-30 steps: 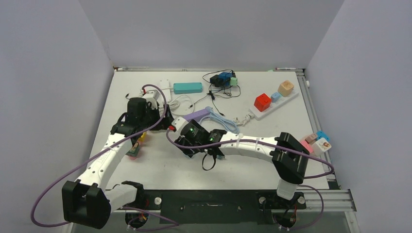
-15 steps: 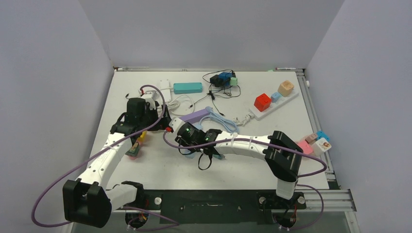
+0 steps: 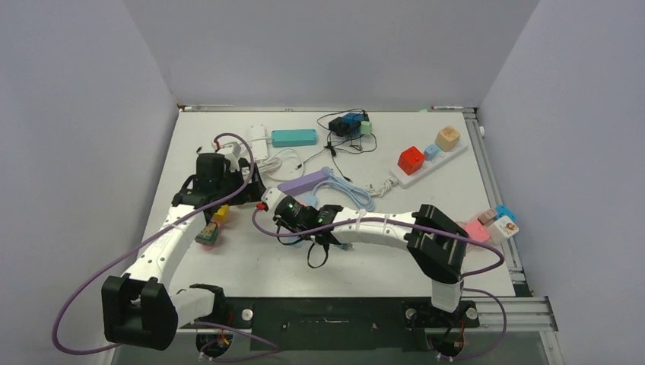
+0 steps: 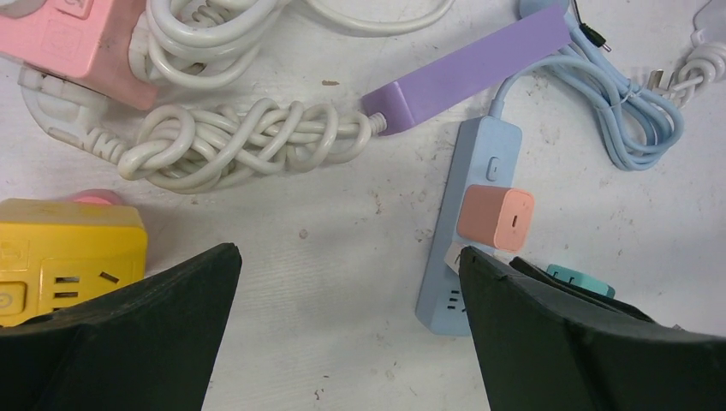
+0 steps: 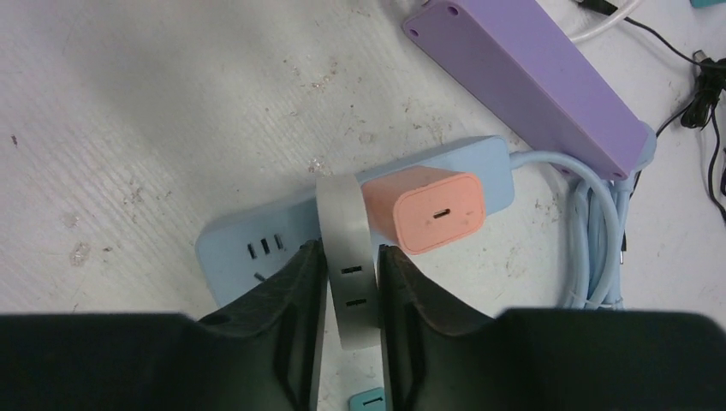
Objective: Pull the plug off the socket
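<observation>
The socket (image 5: 257,248), a slim light-blue power strip, lies on the white table with its coiled light-blue cord (image 5: 599,231) trailing to the right. Two things stand in it: a flat grey plug (image 5: 349,278) and, right beside that, a salmon charger cube (image 5: 432,212). My right gripper (image 5: 351,248) is shut on the grey plug, one finger on each flat side. In the left wrist view the socket (image 4: 479,171) and the salmon cube (image 4: 495,217) lie by the right finger. My left gripper (image 4: 348,257) hangs open over bare table, holding nothing.
A lilac strip (image 5: 531,81) lies just behind the socket, its knotted white cord (image 4: 240,141) to the left. A yellow socket block (image 4: 68,257) and a pink one (image 4: 77,38) sit near my left gripper. Further back are a teal strip (image 3: 293,138) and a white strip with coloured cubes (image 3: 426,163).
My right gripper has closed its fingers onto the grey plug and the right arm has shifted a little left. The left gripper stays open and has drifted slightly left.
</observation>
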Controlling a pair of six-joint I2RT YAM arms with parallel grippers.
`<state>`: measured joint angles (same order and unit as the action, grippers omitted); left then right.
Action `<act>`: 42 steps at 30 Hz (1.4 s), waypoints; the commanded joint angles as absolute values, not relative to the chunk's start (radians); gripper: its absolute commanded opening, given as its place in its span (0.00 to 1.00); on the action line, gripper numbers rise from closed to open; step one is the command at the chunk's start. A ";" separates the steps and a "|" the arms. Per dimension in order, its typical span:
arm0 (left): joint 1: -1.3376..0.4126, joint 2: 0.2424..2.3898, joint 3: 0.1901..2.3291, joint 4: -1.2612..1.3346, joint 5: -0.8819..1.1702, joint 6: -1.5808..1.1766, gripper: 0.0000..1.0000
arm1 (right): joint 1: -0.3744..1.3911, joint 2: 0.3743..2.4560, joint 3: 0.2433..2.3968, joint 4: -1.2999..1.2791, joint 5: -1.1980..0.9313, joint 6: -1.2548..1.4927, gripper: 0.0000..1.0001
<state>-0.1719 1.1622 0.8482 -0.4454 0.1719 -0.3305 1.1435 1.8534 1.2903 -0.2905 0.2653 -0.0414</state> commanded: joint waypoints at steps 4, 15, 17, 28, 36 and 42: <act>-0.135 1.187 0.863 -0.417 0.240 -0.378 0.97 | 1.146 1.831 1.261 -0.222 0.277 -0.064 0.07; -0.158 1.196 0.821 -0.307 0.515 -0.382 0.94 | 1.004 1.574 1.056 0.053 0.137 0.103 0.05; -0.181 1.201 0.818 -0.284 0.570 -0.380 0.93 | 0.990 1.540 1.029 0.095 0.130 0.128 0.05; -0.291 1.349 0.820 -0.246 0.728 -0.421 0.92 | 0.964 1.453 0.951 0.189 0.117 0.181 0.05; -0.293 1.414 0.824 -0.225 0.774 -0.450 0.66 | 0.959 1.435 0.934 0.203 0.107 0.206 0.05; -0.302 1.430 0.821 -0.214 0.789 -0.458 0.60 | 0.956 1.435 0.934 0.211 0.090 0.214 0.05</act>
